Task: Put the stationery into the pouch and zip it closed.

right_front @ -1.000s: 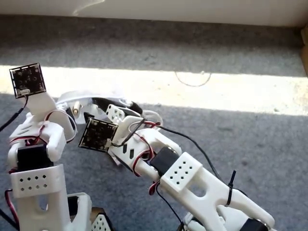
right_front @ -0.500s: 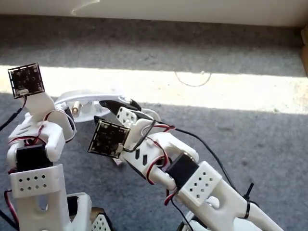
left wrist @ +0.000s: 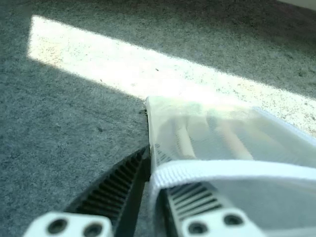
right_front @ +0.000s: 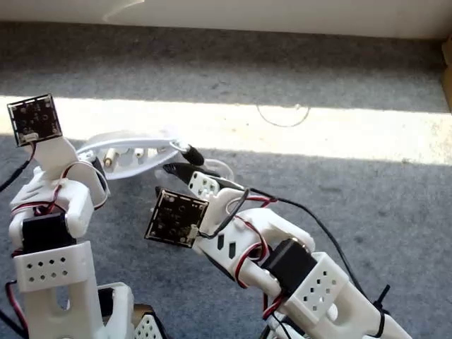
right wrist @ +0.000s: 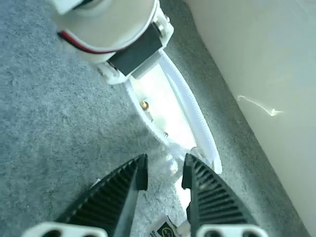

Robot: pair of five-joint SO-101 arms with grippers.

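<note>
A translucent white pouch [right_front: 131, 150] is held upright over the grey carpet with its zip edges spread apart in a lens shape. Several pens [left wrist: 232, 140] show through its mesh wall, and a pen end [right_front: 111, 157] sits inside the mouth. My left gripper [left wrist: 150, 154] is shut on the pouch's white webbing edge [left wrist: 217, 170] at one end. My right gripper [right_front: 182, 161] stands open just off the pouch's other end, with nothing between its black fingers. In the right wrist view the right gripper [right wrist: 165, 165] faces the open pouch [right wrist: 165, 111], with the left arm's wrist [right wrist: 123, 39] beyond.
A bright strip of sunlight [right_front: 332, 131] crosses the carpet behind the pouch. A pale wall [right_front: 282, 14] closes the far side. A thin loop of thread [right_front: 282, 116] lies in the sunlit strip. Bare carpet [right_front: 381, 205] spreads to the right.
My right arm has drawn back toward the near right, and its gripper has come away from the pouch's mouth. The pouch's zip edges now show more fully. The left arm has barely moved.
</note>
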